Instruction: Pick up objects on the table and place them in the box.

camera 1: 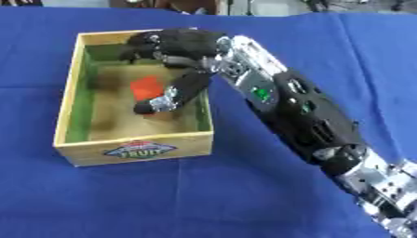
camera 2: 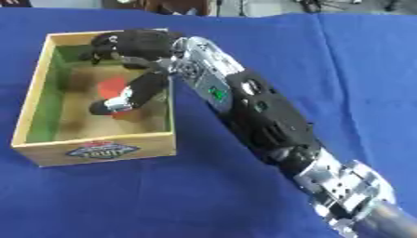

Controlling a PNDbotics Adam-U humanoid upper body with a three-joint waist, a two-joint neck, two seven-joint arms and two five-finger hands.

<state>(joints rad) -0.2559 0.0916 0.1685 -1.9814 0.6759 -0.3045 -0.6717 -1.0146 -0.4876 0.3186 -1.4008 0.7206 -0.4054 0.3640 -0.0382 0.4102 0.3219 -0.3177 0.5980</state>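
Silver joints of the right arm [camera 1: 383, 186] are being shown nearest the camera, at the lower right corner, and from there the black and silver limb is being stretched diagonally up and to the left across the blue cloth-covered tabletop [camera 1: 204, 200]. At the end of that arm the black right hand [camera 1: 175, 44] is being held over the far end of the open rectangular wooden box [camera 1: 134, 148]. Its fingers are being kept extended rather than curled; nothing is seen wrapped by them. One long finger or thumb [camera 1: 175, 95] is being pointed downward and toward the camera into the box, with its tip held well above the box floor.

Just beside that lowered finger, on its left and partly under it, a small red-orange object [camera 1: 146, 87] is being seen on the tan floor of the box; whether it is being touched by the finger cannot be told. Its exact shape cannot be made out.

Below the hand, the box's inner walls are being shown as green, and on the near outer wall a blue and red oval label [camera 1: 139, 149] is being displayed. Only the right hand is being shown in either view.
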